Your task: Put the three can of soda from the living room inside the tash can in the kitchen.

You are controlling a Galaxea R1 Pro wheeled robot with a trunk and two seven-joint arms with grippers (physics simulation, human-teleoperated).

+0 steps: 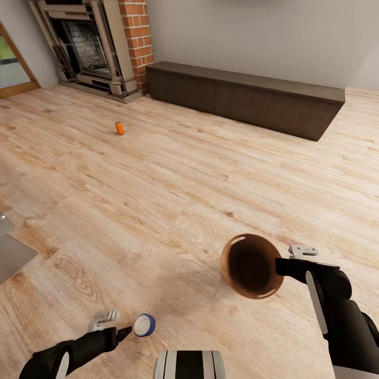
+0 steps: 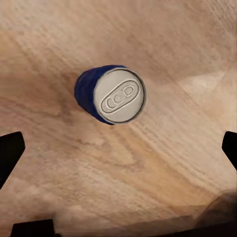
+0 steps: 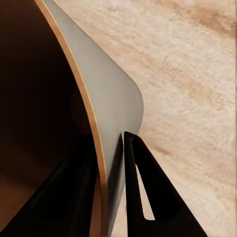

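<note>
right now the right gripper (image 3: 112, 148) is pinching the wall of the tash can (image 1: 251, 266), one finger inside the dark bowl and the other pressing on the outside, jaws clamped together on the thin rim. in the head view the brown bin is hanging off that gripper (image 1: 281, 266), tipped so its dark mouth is facing up toward the camera, above the light wood floor (image 1: 173, 184). over on the other side, the left gripper (image 1: 126, 330) is standing wide apart, its dark fingertips (image 2: 10, 153) showing at the far edges of the wrist view, and the blue can (image 2: 111, 95) is sitting between them, silvery top turned to the lens, untouched. the blue can (image 1: 143, 325) is showing just off the left fingertip. farther out, an orange can (image 1: 120, 128) is standing alone on the planks, near the brick fireplace (image 1: 100, 45) and the long dark bench (image 1: 245, 97) along the wall.
</note>
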